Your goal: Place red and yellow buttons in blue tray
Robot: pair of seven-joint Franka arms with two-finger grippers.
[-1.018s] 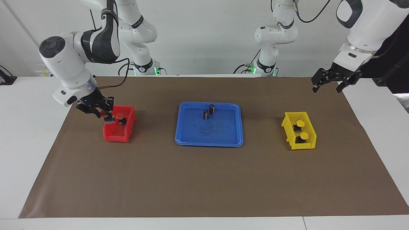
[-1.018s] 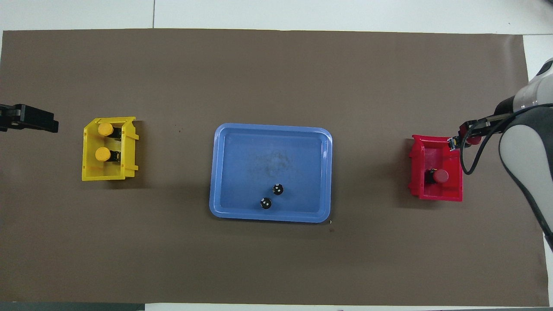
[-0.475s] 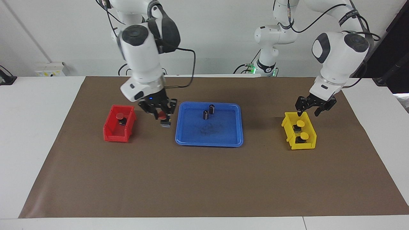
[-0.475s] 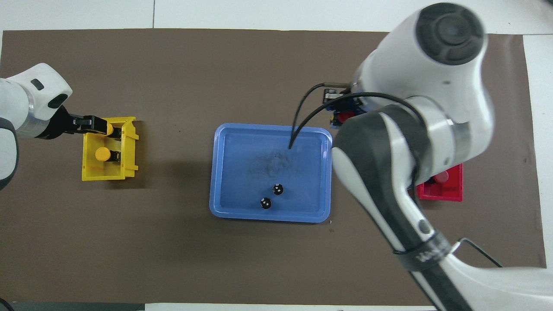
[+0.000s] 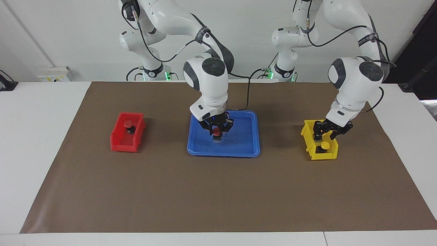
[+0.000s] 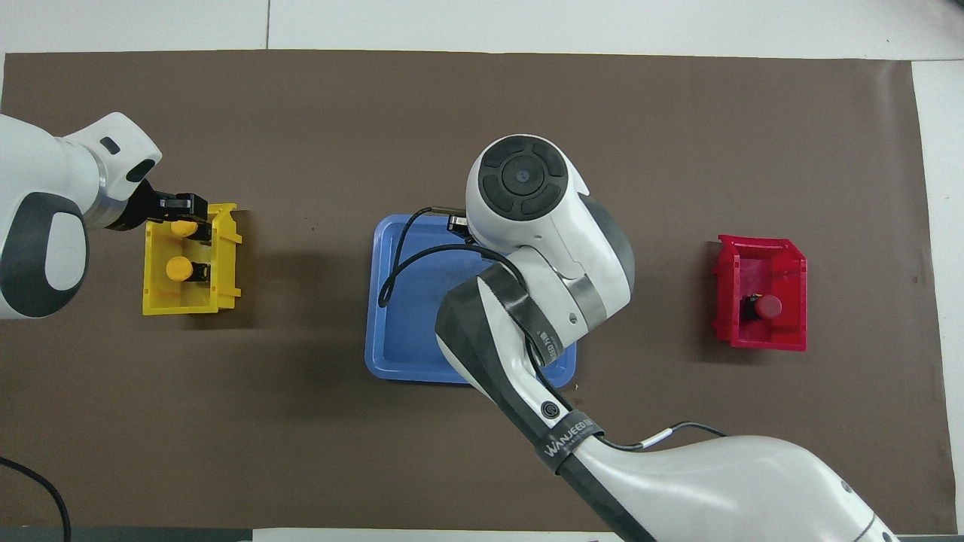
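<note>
My right gripper (image 5: 216, 134) is shut on a red-capped button (image 5: 215, 131) and holds it low over the blue tray (image 5: 245, 147); in the overhead view the arm hides that hand, and only part of the tray (image 6: 392, 339) shows. The second red button (image 5: 128, 124) (image 6: 768, 305) sits in the red bin (image 5: 119, 145). My left gripper (image 5: 324, 134) (image 6: 184, 214) is open and low over the yellow bin (image 5: 321, 156). Two yellow buttons (image 6: 183, 226) (image 6: 178, 267) lie in that bin; the fingers are over the upper one in the overhead view.
The red bin (image 6: 727, 301) stands toward the right arm's end of the brown mat, the yellow bin (image 6: 177, 305) toward the left arm's end, the tray between them. The two dark cylinders in the tray are hidden by the right arm.
My right gripper carried the red button from the red bin across to over the blue tray and lowered it. My left gripper came in from the table's end and moved down over the yellow bin.
</note>
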